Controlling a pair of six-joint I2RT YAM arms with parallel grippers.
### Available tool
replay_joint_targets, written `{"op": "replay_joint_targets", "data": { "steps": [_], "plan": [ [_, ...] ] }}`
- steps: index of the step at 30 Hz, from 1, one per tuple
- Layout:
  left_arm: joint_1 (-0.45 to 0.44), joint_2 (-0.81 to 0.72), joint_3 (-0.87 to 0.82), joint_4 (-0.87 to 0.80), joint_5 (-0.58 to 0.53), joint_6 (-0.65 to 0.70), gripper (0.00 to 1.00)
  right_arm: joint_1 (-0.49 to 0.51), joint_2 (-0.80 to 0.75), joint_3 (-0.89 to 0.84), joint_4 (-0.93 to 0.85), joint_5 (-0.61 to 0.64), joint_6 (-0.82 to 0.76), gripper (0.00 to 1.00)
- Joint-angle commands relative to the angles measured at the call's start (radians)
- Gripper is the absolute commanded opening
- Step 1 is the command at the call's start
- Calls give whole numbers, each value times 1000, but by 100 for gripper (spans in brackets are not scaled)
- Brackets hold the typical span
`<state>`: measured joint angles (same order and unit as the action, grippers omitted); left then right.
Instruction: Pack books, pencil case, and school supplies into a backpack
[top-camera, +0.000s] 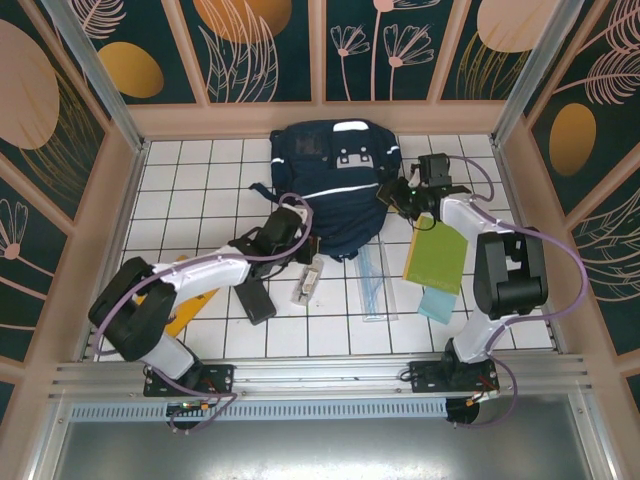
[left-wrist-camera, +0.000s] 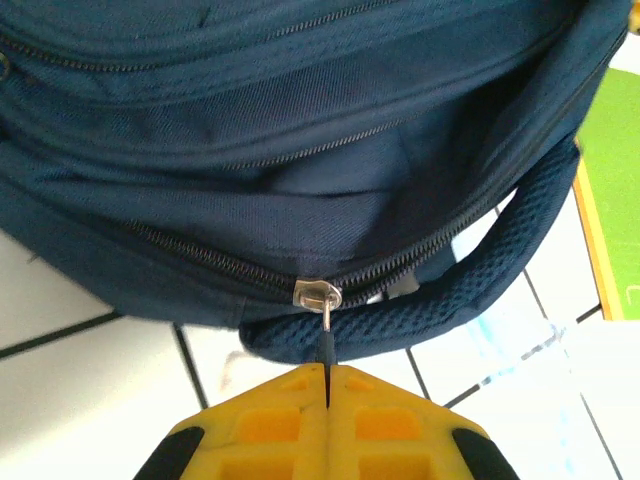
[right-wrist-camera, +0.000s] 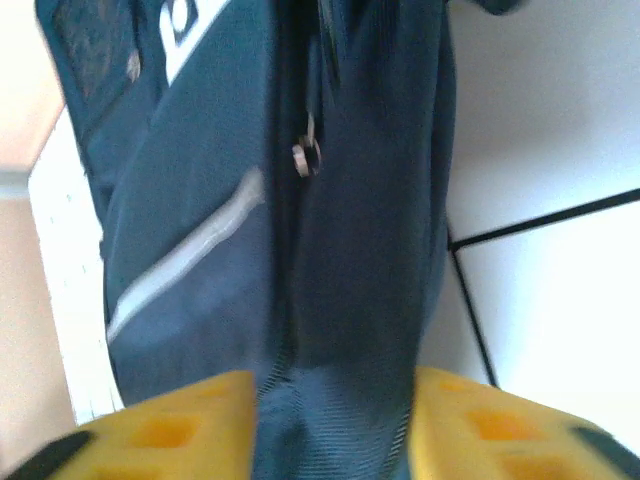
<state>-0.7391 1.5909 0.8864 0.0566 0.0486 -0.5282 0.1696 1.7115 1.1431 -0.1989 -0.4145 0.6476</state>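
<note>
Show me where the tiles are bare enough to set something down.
Bare: far-left tiles between wall and backpack; near row along the front rail. Crowded: in front of the backpack, where pencil case, ruler and green book lie.

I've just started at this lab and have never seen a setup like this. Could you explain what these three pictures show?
The left arm and right arm are robots bolted at the near edge of a tiled table. One picture looks down from above. The other two come from a camera on each wrist, so the yellow blocks at the bottom are that arm's own fingers. On the table lie a navy backpack, a green book, a teal pad, a clear ruler and a black case. The left end effector is shut on the backpack's zipper pull. The right end effector has its fingers apart, with backpack fabric between them.
</note>
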Motion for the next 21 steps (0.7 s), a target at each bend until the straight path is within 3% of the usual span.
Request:
{"op": "replay_joint_targets", "data": {
  "steps": [1,6,7,8,14,21],
  "plan": [
    [-7,42,64,36,6,9,0,-8,-48,31,8,147,-2,59],
    [-8,59,52,58,-1,28,0,-15,-169,-61,-55,218,21,74],
    [-7,66,53,58,10,27,0,-13,-189,-83,-52,208,34,87],
    [-7,73,53,61,24,24,0,-10,-218,-119,-47,186,59,92],
    [-8,75,15,66,35,27,0,79,-308,-313,44,108,215,93],
    [-7,87,8,32,12,61,0,195,-173,-305,168,90,319,93]
  ]
}}
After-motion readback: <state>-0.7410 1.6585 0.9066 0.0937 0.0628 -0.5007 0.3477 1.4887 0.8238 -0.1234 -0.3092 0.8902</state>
